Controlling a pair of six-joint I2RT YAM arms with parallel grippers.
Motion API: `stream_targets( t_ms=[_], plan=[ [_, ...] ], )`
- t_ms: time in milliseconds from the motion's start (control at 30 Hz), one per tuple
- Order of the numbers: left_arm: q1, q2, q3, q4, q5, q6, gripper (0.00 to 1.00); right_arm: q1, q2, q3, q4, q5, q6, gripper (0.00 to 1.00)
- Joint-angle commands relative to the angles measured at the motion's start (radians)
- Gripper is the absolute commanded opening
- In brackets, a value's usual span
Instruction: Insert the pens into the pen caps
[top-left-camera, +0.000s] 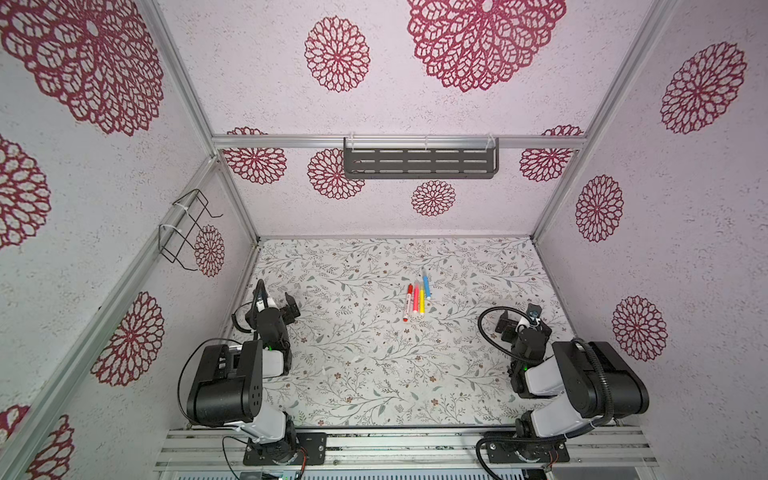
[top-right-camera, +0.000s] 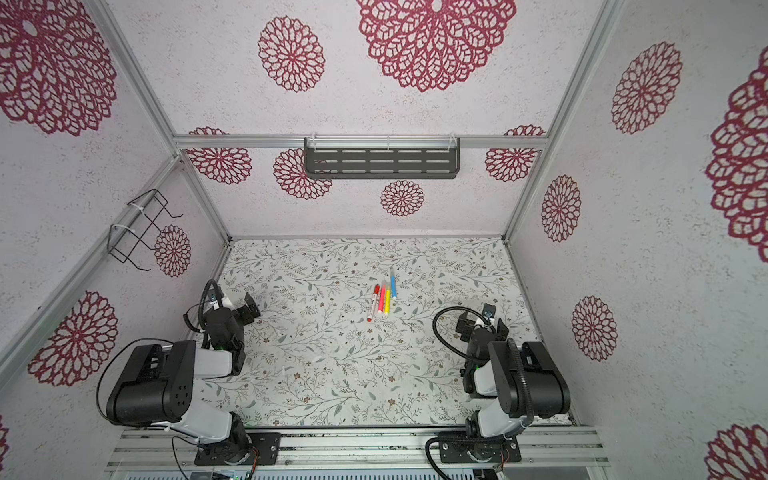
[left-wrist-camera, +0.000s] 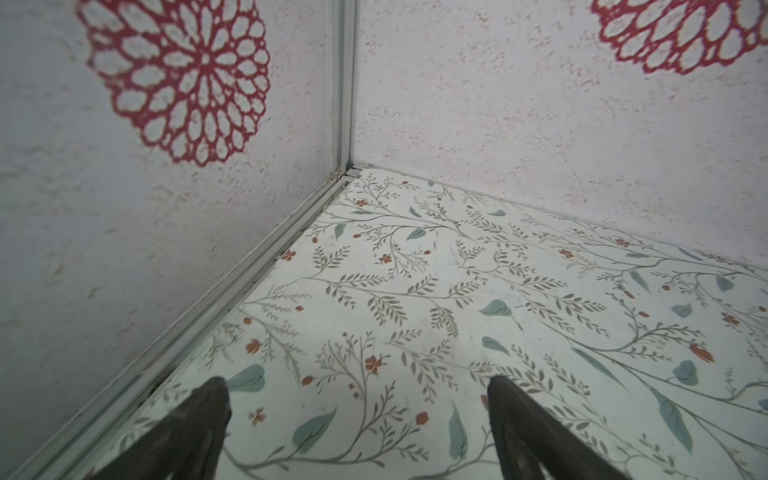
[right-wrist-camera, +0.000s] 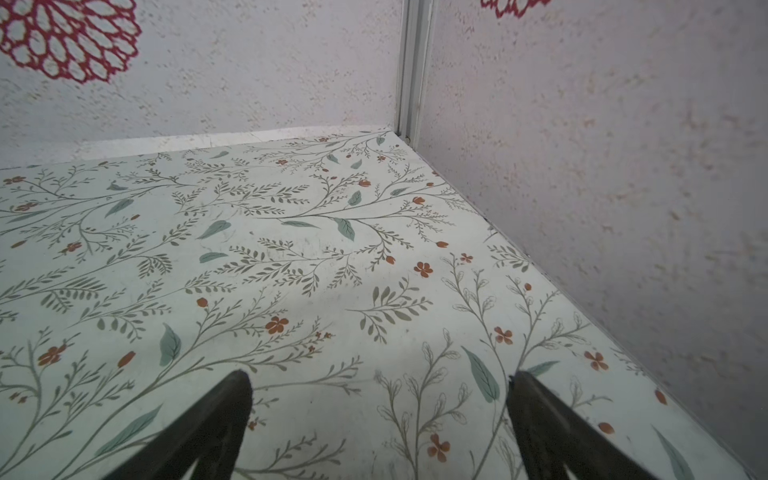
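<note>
scene: white floral-print tabletop (top-left-camera: 353, 399) (top-right-camera: 316, 399) in a booth; pale textured walls (top-left-camera: 685, 249) with dark-red flower medallions.
pens, group: four thin marker pens lie flat in a tight row, right of the tabletop's middle and nearer the far edge than the near edge, well apart from both arms.
pen 1: white marker pen with red ends (top-left-camera: 408, 303) (top-right-camera: 374, 304), left end of the row, reaching closest to the near edge.
pen 2: pink-red marker pen (top-left-camera: 415, 301) (top-right-camera: 381, 299), just beside pen 1; contact cannot be told.
pen 3: yellow marker pen (top-left-camera: 422, 302) (top-right-camera: 387, 302), just beside pen 2.
pen 4: blue marker pen (top-left-camera: 427, 289) (top-right-camera: 393, 286), right end of the row, set farther toward the far edge than the others.
caps: tiny pale specks (top-left-camera: 356, 357) (top-right-camera: 318, 358) lie on the tabletop between the arms, on the near-edge side of the pens. They are too small to tell whether they are pen caps.
left arm: black left end effector (top-left-camera: 291, 309) (top-right-camera: 251, 307) (left-wrist-camera: 357, 386) sits near the left edge and is released. Its fingers (left-wrist-camera: 208, 415) are spread wide, with only tabletop print between them. The left wrist view looks at the far-left corner.
right arm: black right end effector (top-left-camera: 505, 326) (top-right-camera: 465, 324) (right-wrist-camera: 380, 378) sits near the right edge and is released. Its fingers (right-wrist-camera: 548, 419) are spread wide over bare print. The right wrist view looks at the far-right corner.
back wall: dark grey slotted metal shelf (top-left-camera: 420, 162) (top-right-camera: 381, 162) hangs on the rail.
left wall: black wire rack (top-left-camera: 187, 228) (top-right-camera: 137, 228) is tied to the frame.
</note>
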Motion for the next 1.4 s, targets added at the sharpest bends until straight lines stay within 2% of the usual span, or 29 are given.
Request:
stream_targets(
  t_ms=[0, 67, 1367],
  plan=[
    [-0.002, -0.01, 0.054, -0.015, 0.027, 0.011, 0.99, 0.001, -0.024, 0.065, -0.015, 0.008, 0.017, 0.99],
    [-0.009, -0.007, 0.125, -0.152, 0.093, 0.048, 0.99, 0.022, -0.014, 0.131, -0.116, -0.002, -0.012, 0.99],
    [-0.008, -0.012, 0.106, -0.113, 0.109, 0.046, 0.99, 0.023, -0.018, 0.119, -0.093, -0.002, -0.018, 0.99]
  ],
)
